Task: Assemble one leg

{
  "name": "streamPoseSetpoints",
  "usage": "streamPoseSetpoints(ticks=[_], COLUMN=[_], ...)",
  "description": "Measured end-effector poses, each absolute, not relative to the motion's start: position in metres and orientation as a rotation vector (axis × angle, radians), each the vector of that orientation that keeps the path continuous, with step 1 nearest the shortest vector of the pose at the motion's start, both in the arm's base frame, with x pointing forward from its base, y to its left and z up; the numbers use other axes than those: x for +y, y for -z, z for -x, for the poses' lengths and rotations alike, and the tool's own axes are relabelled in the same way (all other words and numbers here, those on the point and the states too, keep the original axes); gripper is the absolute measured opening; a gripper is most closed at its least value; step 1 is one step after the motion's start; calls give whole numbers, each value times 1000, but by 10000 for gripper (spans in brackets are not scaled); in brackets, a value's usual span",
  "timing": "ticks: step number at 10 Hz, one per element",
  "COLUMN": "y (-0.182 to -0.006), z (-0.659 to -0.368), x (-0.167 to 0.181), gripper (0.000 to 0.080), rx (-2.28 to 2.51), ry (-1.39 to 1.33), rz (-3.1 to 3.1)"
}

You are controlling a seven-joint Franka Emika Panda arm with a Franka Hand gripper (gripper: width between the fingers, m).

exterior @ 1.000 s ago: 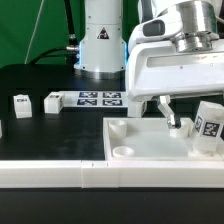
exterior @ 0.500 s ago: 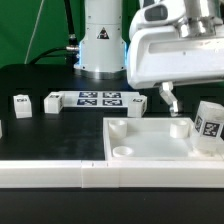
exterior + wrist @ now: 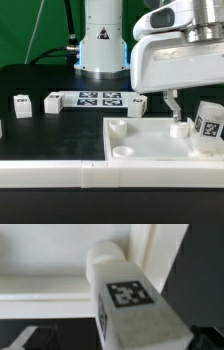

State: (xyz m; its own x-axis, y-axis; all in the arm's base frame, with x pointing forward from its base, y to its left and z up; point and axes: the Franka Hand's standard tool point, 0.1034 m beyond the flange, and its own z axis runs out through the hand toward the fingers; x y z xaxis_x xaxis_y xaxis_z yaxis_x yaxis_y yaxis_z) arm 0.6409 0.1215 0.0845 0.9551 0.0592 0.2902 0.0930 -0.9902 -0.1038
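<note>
Currently the leg (image 3: 207, 127) stands at the panel's (image 3: 145, 143) corner on the exterior view's right. It is roughly upright and leans a little, with its tagged face toward the camera; whether its lower end is seated in that corner is hidden. The gripper (image 3: 179, 119) hangs low over the same side of the panel. The one finger (image 3: 172, 104) that shows clearly in the exterior view reaches down only to the top of the panel's round white socket, beside the leg on the side toward the panel's middle, with a clear gap between them. So the leg lies to the exterior view's right of that finger. Both fingers are visible in the wrist view, open, with one on each side of the leg. In the wrist view the leg (image 3: 128, 297) fills the middle, its long axis running away from the camera and its rounded end meeting the panel (image 3: 40, 252) near the rim. I judge that the next move depends on this offset: the fingers must close on the upright post across its width before it can be turned or pressed home. Beyond the panel's far edge lies the marker board (image 3: 100, 98), and well off the panel's other side sit two small white blocks (image 3: 52, 102).
</note>
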Motion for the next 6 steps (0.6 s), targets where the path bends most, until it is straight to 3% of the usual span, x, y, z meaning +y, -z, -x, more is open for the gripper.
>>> streamPoseSetpoints(ticks=[2,6], y=[-86,-87], z=[-642,-652], x=[118,112], gripper=[649,636], rx=[-130,-130], ry=[117,29], rz=[3004,3003])
